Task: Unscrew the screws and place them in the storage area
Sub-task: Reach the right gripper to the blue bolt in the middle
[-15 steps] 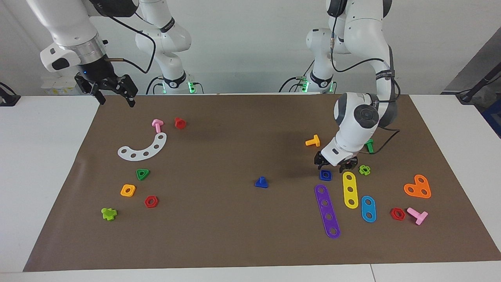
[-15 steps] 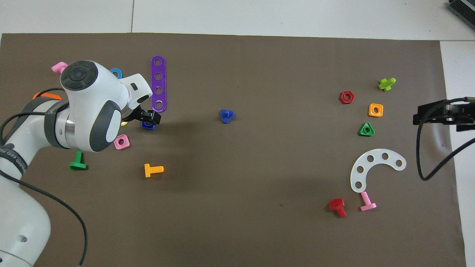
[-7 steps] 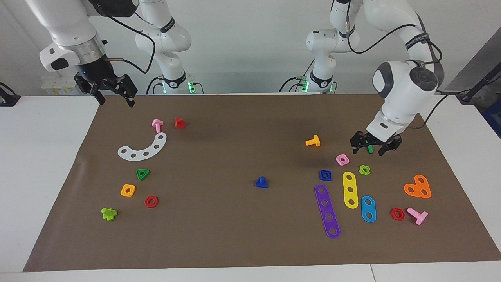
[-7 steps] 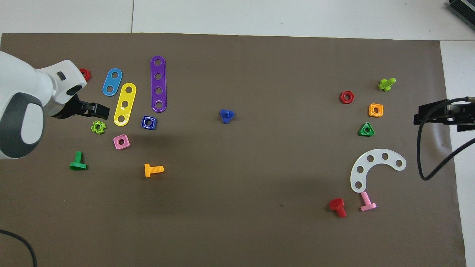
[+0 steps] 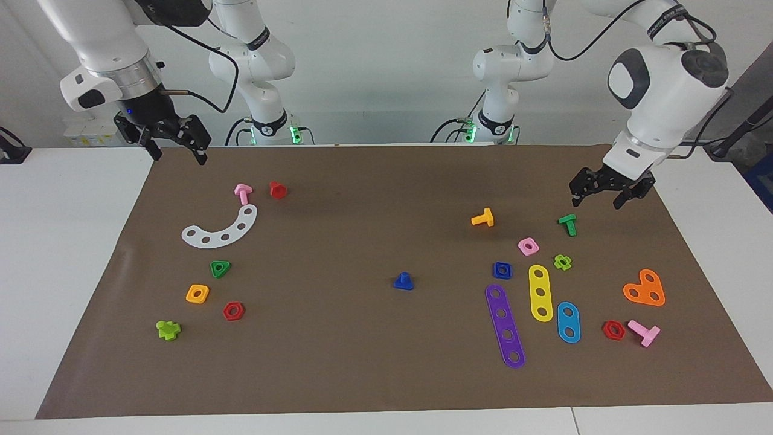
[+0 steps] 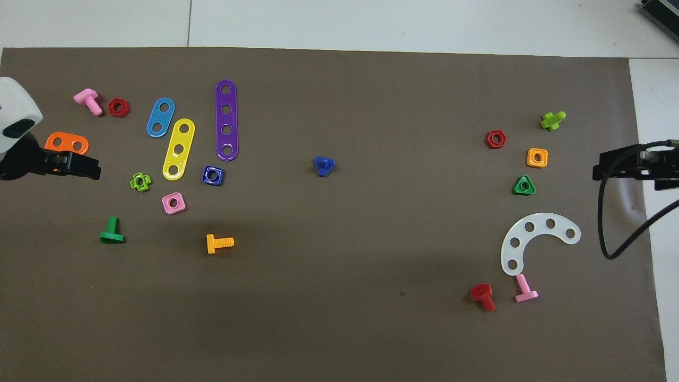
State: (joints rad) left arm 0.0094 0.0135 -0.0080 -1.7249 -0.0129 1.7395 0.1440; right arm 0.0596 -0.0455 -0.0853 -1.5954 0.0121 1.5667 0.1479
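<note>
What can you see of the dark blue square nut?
The dark blue square nut is a small glossy plastic piece with rounded corners and a round centre hole. It lies flat on the brown mat, hole up, toward the left arm's end, beside the near end of the purple strip. It touches only the mat.

- white table, brown mat covering most of it
- mid mat: blue triangular screw, head down
- left arm's end: blue square nut beside purple strip, yellow strip, light blue strip, pink nut, orange bolt, green bolt
- right arm's end: white curved strip, green triangular nut, orange nut, red nut
</note>
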